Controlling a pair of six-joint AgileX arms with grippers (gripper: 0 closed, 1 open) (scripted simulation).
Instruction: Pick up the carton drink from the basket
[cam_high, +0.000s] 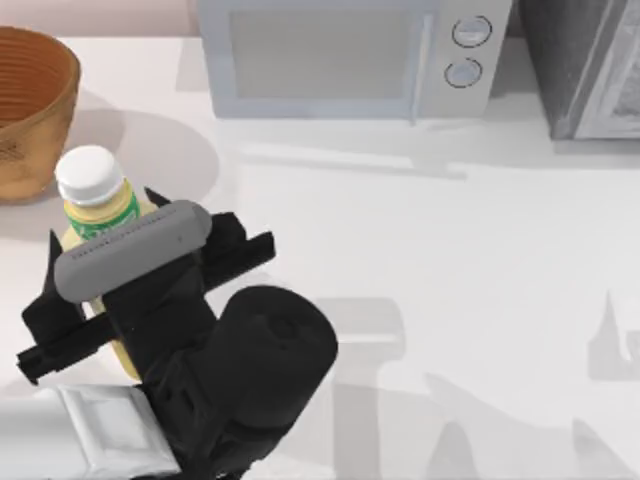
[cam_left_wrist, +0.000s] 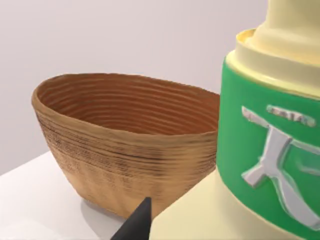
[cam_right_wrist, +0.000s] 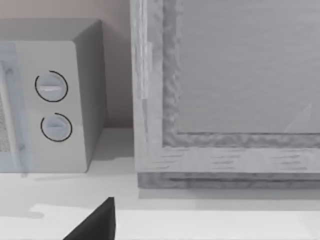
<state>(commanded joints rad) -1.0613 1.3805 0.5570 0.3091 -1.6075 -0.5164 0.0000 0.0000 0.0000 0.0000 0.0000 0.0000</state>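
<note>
The left gripper (cam_high: 100, 290) is closed around the carton (cam_high: 97, 208), which is outside the basket (cam_high: 30, 100), just beside its rim. If the grip is weak, the carton can slip or tilt. The arm hides the carton's lower body and the contact.

From my remote seat the scene reads bright and evenly lit. On the glossy white table (cam_high: 450, 280) I see soft grey shadows: a round one beside the golden-brown woven basket (cam_high: 30, 110), a band under the pale blue-grey microwave (cam_high: 350, 60), and arm-shaped patches near the bottom edge. Shadows fall toward the top view's right. No harsh glare anywhere. In the left wrist view the pale-yellow drink container with green band (cam_left_wrist: 270, 150) looms very close, yet its edges look crisp.
</note>
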